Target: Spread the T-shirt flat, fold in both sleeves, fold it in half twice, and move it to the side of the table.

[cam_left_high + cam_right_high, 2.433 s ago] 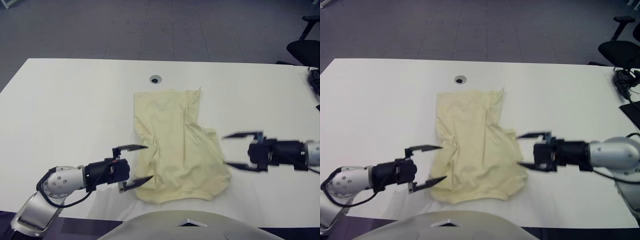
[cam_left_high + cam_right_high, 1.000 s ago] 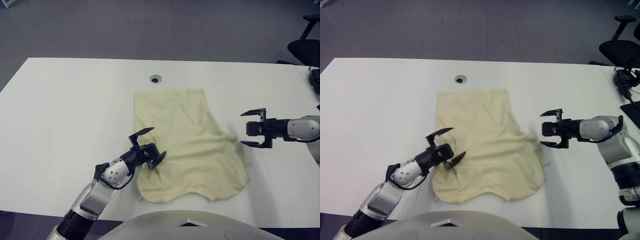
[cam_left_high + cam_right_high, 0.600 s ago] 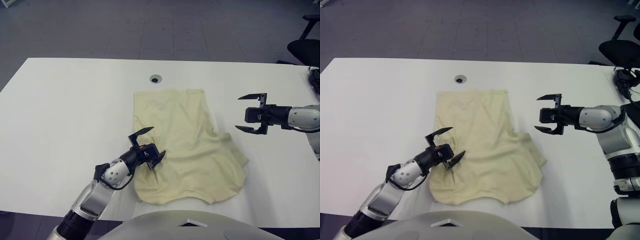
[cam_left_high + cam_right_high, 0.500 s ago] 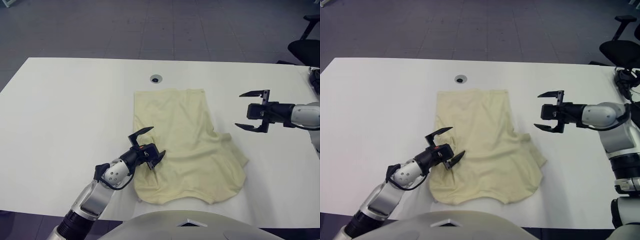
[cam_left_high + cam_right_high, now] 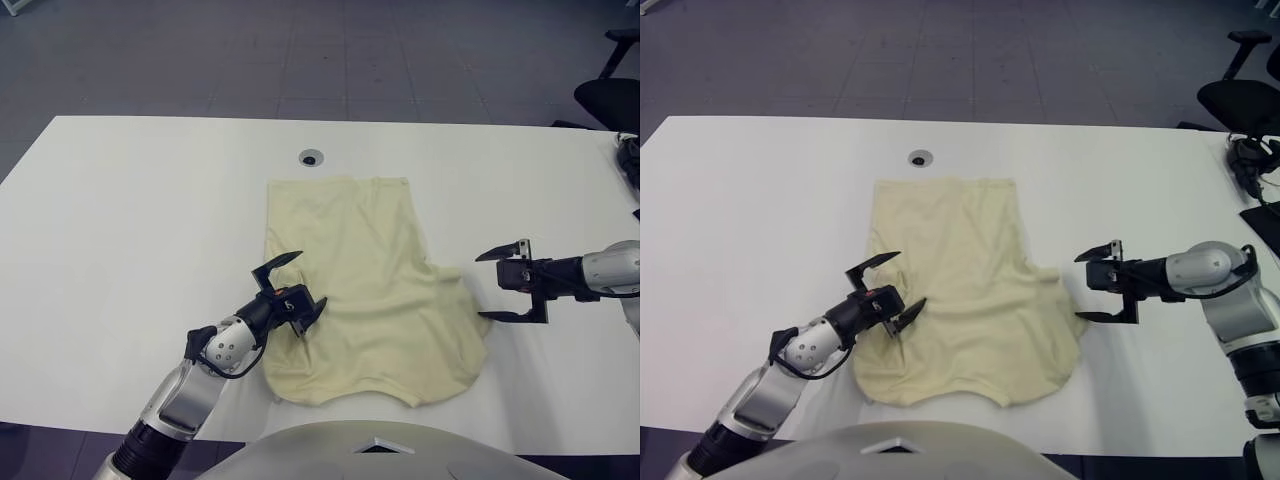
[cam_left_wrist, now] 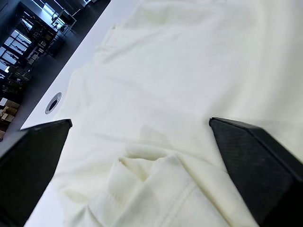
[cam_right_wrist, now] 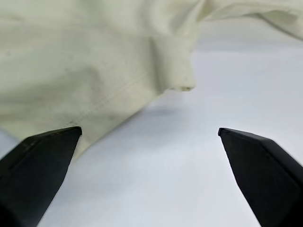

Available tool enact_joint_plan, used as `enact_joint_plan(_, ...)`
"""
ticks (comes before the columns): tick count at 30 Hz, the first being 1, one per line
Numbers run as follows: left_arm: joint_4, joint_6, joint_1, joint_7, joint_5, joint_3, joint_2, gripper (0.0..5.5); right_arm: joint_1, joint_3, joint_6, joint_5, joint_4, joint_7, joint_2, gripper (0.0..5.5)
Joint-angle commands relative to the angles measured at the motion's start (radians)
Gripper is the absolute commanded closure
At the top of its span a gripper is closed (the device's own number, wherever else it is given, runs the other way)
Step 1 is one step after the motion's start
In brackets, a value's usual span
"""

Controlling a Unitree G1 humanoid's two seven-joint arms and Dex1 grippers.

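Observation:
A pale yellow T-shirt [image 5: 370, 290] lies rumpled on the white table [image 5: 130, 220], narrow at the far end and wider toward me, with its right sleeve bunched at the right edge. My left gripper [image 5: 292, 285] is open over the shirt's near left edge, its fingertips [image 6: 38, 156] straddling a wrinkled fold [image 6: 151, 184]. My right gripper [image 5: 505, 285] is open just right of the shirt's right edge, close above the table, with the cloth edge [image 7: 142, 90] between and ahead of its fingertips [image 7: 42, 151].
A round cable hole [image 5: 311, 157] sits in the table beyond the shirt's far edge. Black office chairs [image 5: 1240, 95] and cables [image 5: 1252, 160] stand past the table's right end. Bare table spreads on the left and right.
My right gripper has come down and toward me, back to the shirt's right edge. The left gripper shifted slightly. The shirt's near part has settled a little.

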Motion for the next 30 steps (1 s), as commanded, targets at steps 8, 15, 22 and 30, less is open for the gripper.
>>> enact_joint_plan(8, 0.005, 0.030, 0.022, 0.007, 0.048, -0.001, -0.005, 0.10, -0.038, 0.031, -0.078, -0.083, 0.122, -0.009, -0.021, 0.13)
enact_joint_plan(15, 0.017, 0.018, 0.021, 0.009, 0.053, -0.003, -0.003, 0.10, -0.090, 0.010, -0.247, -0.101, 0.163, -0.039, -0.028, 0.13)
enact_joint_plan(22, 0.016, 0.005, 0.023, 0.010, 0.050, -0.002, -0.005, 0.10, -0.069, -0.019, -0.191, -0.010, 0.032, 0.024, -0.035, 0.13)
enact_joint_plan(30, -0.053, 0.043, 0.023, -0.017, -0.067, 0.034, -0.059, 0.10, -0.137, -0.103, -0.005, 0.090, -0.074, -0.054, 0.036, 0.13)
